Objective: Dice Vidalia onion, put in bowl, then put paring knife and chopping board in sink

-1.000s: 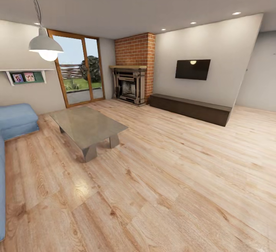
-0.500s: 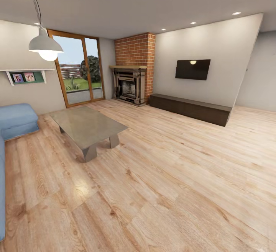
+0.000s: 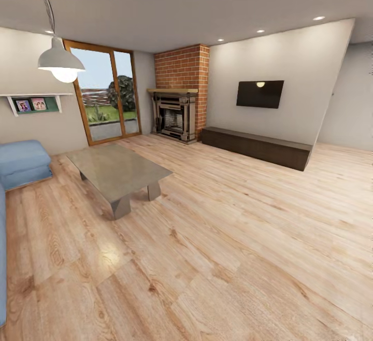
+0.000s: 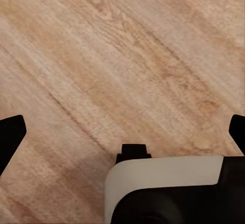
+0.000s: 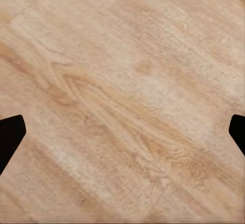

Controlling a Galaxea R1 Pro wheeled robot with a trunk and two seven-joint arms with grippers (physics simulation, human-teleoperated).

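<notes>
In the head view a living room is seen: a wooden floor (image 3: 233,258), a low grey coffee table (image 3: 118,171), a blue sofa (image 3: 20,162) at the left edge, a brick fireplace (image 3: 178,97), a wall-mounted television (image 3: 260,94) above a long dark cabinet (image 3: 257,146), a glazed patio door (image 3: 106,92) and a hanging lamp (image 3: 59,61). No kitchen fittings are visible here, so the whereabouts of the Vidalia onion, the sink, the chopping board, the paring knife and the bowl cannot be told from this view.

In the left wrist view the left claw (image 4: 122,132) is seen spread wide, its dark fingertips (image 4: 10,134) at opposite edges of the picture, with bare floorboards between them and nothing pinched. A white and black part of the arm is seen near the camera.

In the right wrist view the right claw (image 5: 122,132) is likewise spread, its fingertips (image 5: 10,132) far apart over bare floorboards, with nothing held.

It is judged that no step of the task is done: the kitchen is yet to be reached, and fetching the onion, dicing it, filling the bowl and putting knife and board into the sink all remain.
</notes>
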